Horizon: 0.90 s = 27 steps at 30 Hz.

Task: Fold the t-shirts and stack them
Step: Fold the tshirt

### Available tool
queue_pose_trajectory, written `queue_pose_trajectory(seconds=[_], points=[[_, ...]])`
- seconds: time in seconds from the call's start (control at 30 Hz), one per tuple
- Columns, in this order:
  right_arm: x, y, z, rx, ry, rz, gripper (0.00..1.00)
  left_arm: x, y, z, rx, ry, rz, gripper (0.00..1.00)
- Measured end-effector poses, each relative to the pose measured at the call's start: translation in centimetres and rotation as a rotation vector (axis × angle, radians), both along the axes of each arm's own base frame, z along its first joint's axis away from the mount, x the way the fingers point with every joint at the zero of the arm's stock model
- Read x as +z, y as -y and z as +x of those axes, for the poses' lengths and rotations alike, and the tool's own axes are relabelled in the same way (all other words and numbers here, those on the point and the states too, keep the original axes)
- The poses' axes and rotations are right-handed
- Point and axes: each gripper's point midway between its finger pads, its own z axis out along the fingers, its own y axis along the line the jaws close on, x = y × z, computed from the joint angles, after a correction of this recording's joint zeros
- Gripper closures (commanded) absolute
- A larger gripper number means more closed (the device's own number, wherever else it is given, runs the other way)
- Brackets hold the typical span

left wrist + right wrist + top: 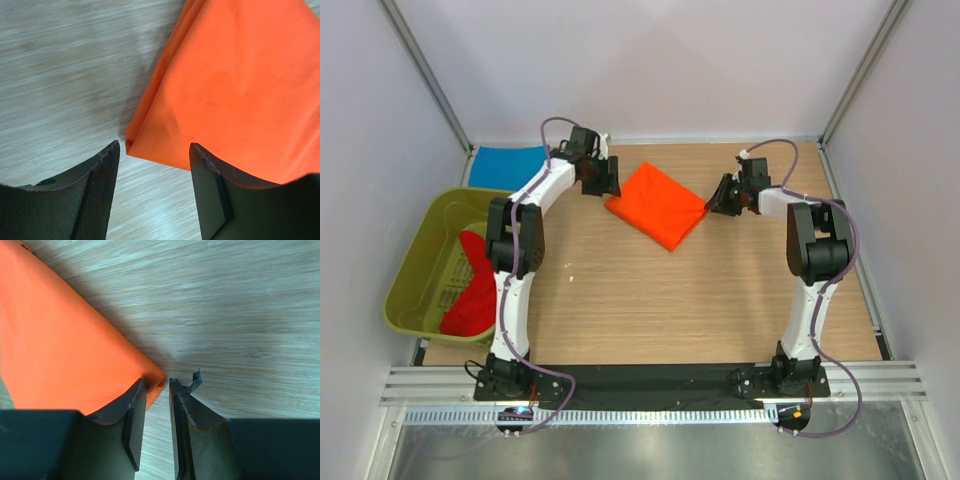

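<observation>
A folded bright orange t-shirt (pixel 657 205) lies on the wooden table at the far middle. My left gripper (pixel 603 180) sits at its left corner. In the left wrist view the gripper (pixel 154 145) is open, and the shirt's (pixel 235 80) corner lies just beyond the tips, with bare wood between the fingers. My right gripper (pixel 720 197) is at the shirt's right corner. In the right wrist view its jaws (pixel 157 381) stand narrow, with the tip of the orange corner (pixel 55 340) loose between the fingertips. A folded blue t-shirt (pixel 505 165) lies at the far left. A red t-shirt (pixel 472 290) lies in the tub.
The olive-green plastic tub (pixel 415 270) stands on the left beside the left arm. Frame posts and white walls close in the back and sides. Bare wood stretches between the orange shirt and the arm bases.
</observation>
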Motion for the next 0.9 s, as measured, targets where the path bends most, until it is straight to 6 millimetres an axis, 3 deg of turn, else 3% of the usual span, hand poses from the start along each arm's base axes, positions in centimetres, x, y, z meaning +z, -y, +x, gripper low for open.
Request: queue_pose_trajectory(seconds=[0.2,0.27,0.33,0.47,0.63,0.7,0.8,0.83,0.87,0.9], points=[[1.0,-0.1,-0.6,0.004,-0.012,0.001,0.58,-1.2,-0.5,-0.9,-0.01,-0.044,0.033,0.42],[2.1,-0.2,-1.2,0.009,-0.021,0.009,0.5,-1.8,-0.6,-1.2,-0.02,-0.061,0.039,0.44],[3.9,-0.6,-2.0,0.019,-0.005,0.024,0.5,-2.5,-0.4,-1.5,-0.033,-0.081,0.036,0.46],[7.1,-1.3,-4.3,0.042,0.034,0.03,0.53,-4.0,0.1,-2.5,-0.065,-0.138,0.009,0.6],[8.3,-1.7,-8.2,0.063,0.041,0.028,0.54,-4.5,1.0,-4.4,-0.085,-0.2,-0.059,0.78],[7.9,-1.8,-9.9,0.073,0.025,0.024,0.53,-4.6,0.9,-5.8,-0.068,-0.232,-0.069,0.83],[6.5,-1.4,-13.0,0.077,-0.026,0.0,0.53,-4.8,0.2,-9.6,-0.009,-0.309,-0.044,0.83],[5.8,-1.2,-14.1,0.075,-0.045,-0.011,0.53,-4.8,-0.1,-11.0,0.015,-0.326,-0.021,0.77],[5.3,-1.0,-15.1,0.073,-0.067,-0.02,0.52,-4.7,-0.4,-12.9,0.033,-0.351,0.003,0.62],[4.9,-0.8,-15.8,0.072,-0.085,-0.026,0.53,-4.3,-0.4,-14.4,0.043,-0.356,0.016,0.59]])
